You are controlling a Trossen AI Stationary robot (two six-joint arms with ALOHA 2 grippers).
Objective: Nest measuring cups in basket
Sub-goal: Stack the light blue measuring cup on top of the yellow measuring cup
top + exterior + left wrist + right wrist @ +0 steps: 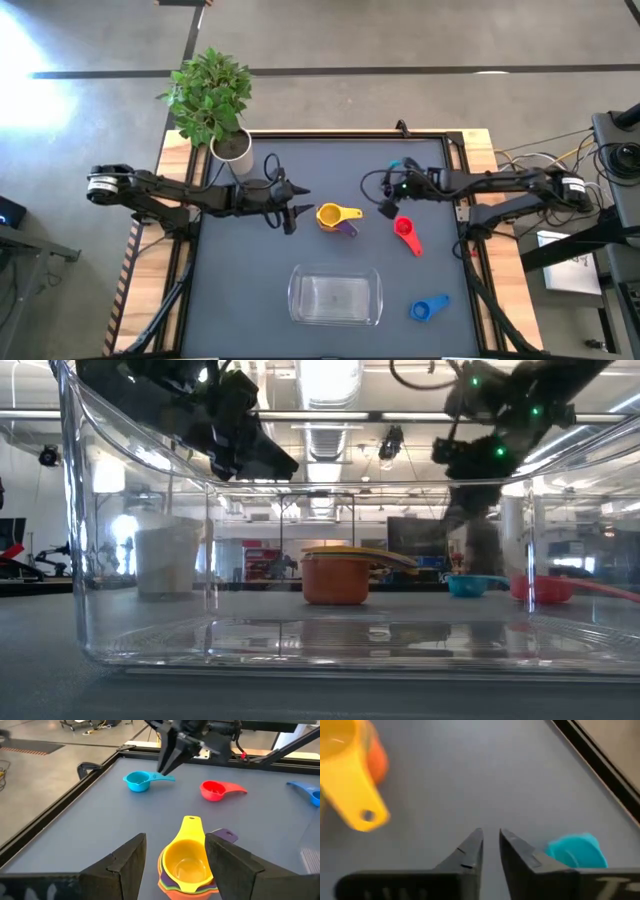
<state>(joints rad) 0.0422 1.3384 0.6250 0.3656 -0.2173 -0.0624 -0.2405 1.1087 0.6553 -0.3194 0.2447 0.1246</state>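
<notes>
Dark grey matting covers the table [250, 300], with a potted plant [212, 100] at its far left corner and open workshop floor beyond. My left claw [175, 862] hangs well above the mat with its fingers about half open, facing the stack of nested cups [187, 870]: yellow cup [333, 214] on top, orange and purple beneath, handles fanned out toward the right arm. My right claw [491, 847] hovers above the mat with its fingers nearly pressed together, only a thin slit between them, just beside the teal cup [575, 851]. The red cup [404, 229] lies near the stack, the blue cup [425, 309] sits well apart beside the basket [335, 296], which stands empty at the near edge.

These cups look like thin moulded plastic: light, stiff, smooth-walled. I judge the round bowls would slip or squirt out of a pinch, and the stack could skid on the mat if nudged. The flat handles give my fingers parallel faces, so I would take the teal cup by its handle. For the stack I would straddle the rims across the bowl so all layers lift together.
</notes>
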